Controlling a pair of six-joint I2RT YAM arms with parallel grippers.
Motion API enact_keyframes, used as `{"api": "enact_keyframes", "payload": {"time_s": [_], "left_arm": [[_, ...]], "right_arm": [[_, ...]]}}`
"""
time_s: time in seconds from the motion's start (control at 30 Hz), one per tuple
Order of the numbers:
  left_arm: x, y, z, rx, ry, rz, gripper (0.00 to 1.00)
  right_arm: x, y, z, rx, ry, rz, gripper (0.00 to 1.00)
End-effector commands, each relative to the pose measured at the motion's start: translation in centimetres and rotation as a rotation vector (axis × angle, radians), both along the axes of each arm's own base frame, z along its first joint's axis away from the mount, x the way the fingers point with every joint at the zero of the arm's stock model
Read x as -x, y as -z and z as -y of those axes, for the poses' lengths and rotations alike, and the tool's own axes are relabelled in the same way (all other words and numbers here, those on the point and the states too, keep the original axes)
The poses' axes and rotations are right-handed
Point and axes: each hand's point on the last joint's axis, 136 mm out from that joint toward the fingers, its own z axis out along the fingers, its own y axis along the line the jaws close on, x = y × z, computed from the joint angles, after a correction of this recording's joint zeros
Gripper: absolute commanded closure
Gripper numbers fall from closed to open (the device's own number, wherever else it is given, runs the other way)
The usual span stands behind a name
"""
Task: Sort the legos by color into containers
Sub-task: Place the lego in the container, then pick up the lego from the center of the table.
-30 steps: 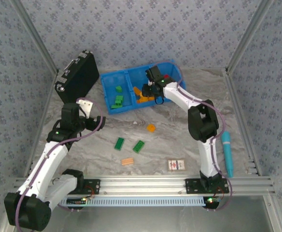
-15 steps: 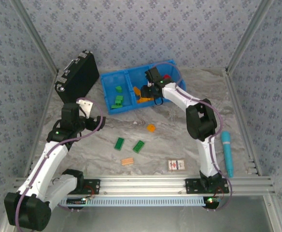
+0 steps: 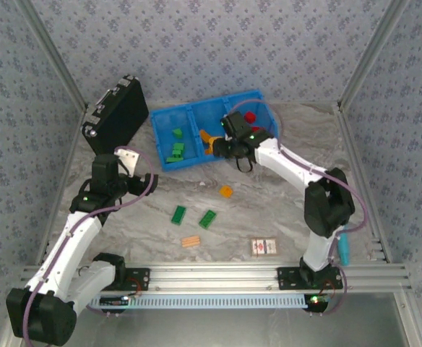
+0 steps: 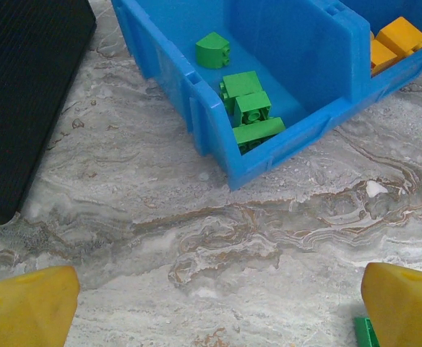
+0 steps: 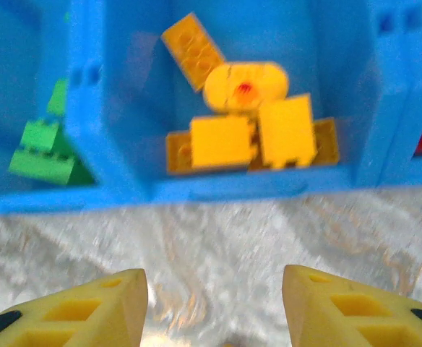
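Tray (image 3: 160, 129) sits at twelve o'clock on the table (image 3: 283, 210), three bins side by side. Right gripper (image 5: 214, 311) hovers over the marble just short of the middle bin's front wall, jaws spread wide, nothing between them. Dead ahead at its twelve o'clock, yellow bricks (image 5: 248, 137) lie heaped in that bin, with a rounded piece bearing a red dot on top. Green bricks (image 4: 248, 108) are in the left bin, at the gripper's ten o'clock. Red bricks (image 3: 250, 117) show in the right bin, at two o'clock.

Left gripper (image 4: 211, 311) hangs over bare marble at nine o'clock of the table, fingers far apart and empty. It faces the green bin's corner, with the case (image 3: 117, 116) at its ten o'clock.

Out on the table, a loose yellow piece (image 3: 226, 191) lies at six o'clock of the tray, well apart from it. Two loose green bricks (image 3: 178, 214) lie at its seven o'clock, near each other and not touching. Tan piece (image 3: 190, 241) is at six o'clock of those, and the card (image 3: 264, 246) is off at three o'clock of the tan piece. Pen (image 3: 343, 249) lies by the right edge, partly behind the right arm.
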Motion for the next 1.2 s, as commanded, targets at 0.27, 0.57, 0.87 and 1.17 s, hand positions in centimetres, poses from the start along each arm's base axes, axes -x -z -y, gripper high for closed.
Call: {"api": "enact_keyframes", "payload": {"time_s": [0.27, 0.57, 0.87, 1.17], "left_arm": [[0.1, -1.2, 0.9, 0.045, 0.035, 0.023, 0.0], [0.2, -1.1, 1.1, 0.054, 0.04, 0.02, 0.0], [0.2, -1.0, 1.2, 0.061, 0.043, 0.014, 0.0], [0.2, -0.8, 1.5, 0.077, 0.05, 0.004, 0.0]], "right_arm": [[8.5, 6.1, 1.3, 0.097, 0.055, -0.235, 0.4], [9.9, 9.0, 1.4, 0.085, 0.114, -0.34, 0.26], [10.1, 12.2, 1.2, 0.047, 0.163, -0.429, 0.25], [9.2, 13.4, 1.5, 0.035, 0.189, -0.455, 0.26]]}}
